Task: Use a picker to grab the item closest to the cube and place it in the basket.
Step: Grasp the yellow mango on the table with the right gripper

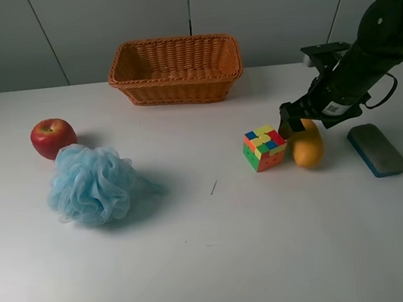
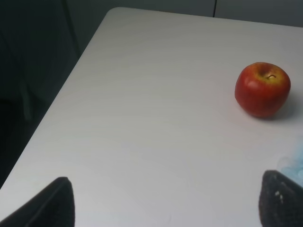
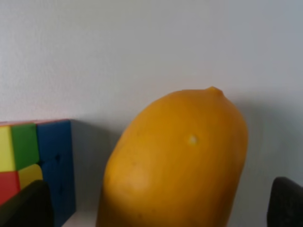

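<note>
A multicoloured cube (image 1: pixel 264 147) sits on the white table (image 1: pixel 211 250). A yellow-orange mango-like fruit (image 1: pixel 307 145) lies right beside it, on its right. My right gripper (image 1: pixel 299 118) hangs just above the fruit's far end. In the right wrist view the fruit (image 3: pixel 175 161) fills the space between the two fingertips (image 3: pixel 23 205), which stand wide apart on either side of it, and the cube (image 3: pixel 38 165) shows beside it. My right gripper (image 3: pixel 156 203) is open. The wicker basket (image 1: pixel 175 70) stands at the back centre. My left gripper (image 2: pixel 165 208) is open and empty over bare table.
A red apple (image 1: pixel 52 137) and a light blue bath pouf (image 1: pixel 92 183) lie at the left. The apple also shows in the left wrist view (image 2: pixel 262 88), at the upper right. A blue-grey eraser block (image 1: pixel 376 149) lies right of the fruit.
</note>
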{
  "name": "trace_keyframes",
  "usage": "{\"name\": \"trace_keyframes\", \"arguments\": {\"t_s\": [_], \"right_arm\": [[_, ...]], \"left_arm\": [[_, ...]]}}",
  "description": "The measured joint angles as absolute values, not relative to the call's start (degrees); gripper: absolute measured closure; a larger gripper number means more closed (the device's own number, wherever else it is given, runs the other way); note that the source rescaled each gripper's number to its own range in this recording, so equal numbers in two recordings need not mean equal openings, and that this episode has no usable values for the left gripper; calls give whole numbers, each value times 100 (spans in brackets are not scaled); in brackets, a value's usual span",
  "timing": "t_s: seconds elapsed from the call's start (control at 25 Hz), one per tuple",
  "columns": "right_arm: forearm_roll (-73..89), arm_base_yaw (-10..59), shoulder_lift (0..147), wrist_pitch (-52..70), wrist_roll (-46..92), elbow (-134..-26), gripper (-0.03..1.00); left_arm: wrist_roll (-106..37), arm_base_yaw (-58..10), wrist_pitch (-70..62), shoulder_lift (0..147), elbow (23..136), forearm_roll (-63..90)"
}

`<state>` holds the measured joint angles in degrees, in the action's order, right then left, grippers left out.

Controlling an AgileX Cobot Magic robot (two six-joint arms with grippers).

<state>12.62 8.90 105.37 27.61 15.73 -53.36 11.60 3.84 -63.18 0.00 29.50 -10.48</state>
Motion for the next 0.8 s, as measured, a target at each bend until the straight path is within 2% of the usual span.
{"name": "trace_keyframes", "arguments": {"t_s": [0.16, 0.2, 0.24, 0.36, 0.8], "right_arm": [[1262, 890, 10537, 2729, 1573, -5336, 63], [1262, 890, 10537, 2720, 1573, -5336, 73], [1262, 890, 10537, 2720, 1573, -5336, 76], [1262, 890, 10548, 2720, 1573, -5346, 80], [1262, 890, 10988, 2819, 1573, -5346, 82]], "left_arm": [[1160, 384, -6318, 0, 2950, -1048], [1160, 384, -6318, 0, 2950, -1048], [1160, 384, -6318, 0, 2950, -1048], [1160, 384, -6318, 0, 2950, -1048], [1160, 384, -6318, 0, 2950, -1048]]}}
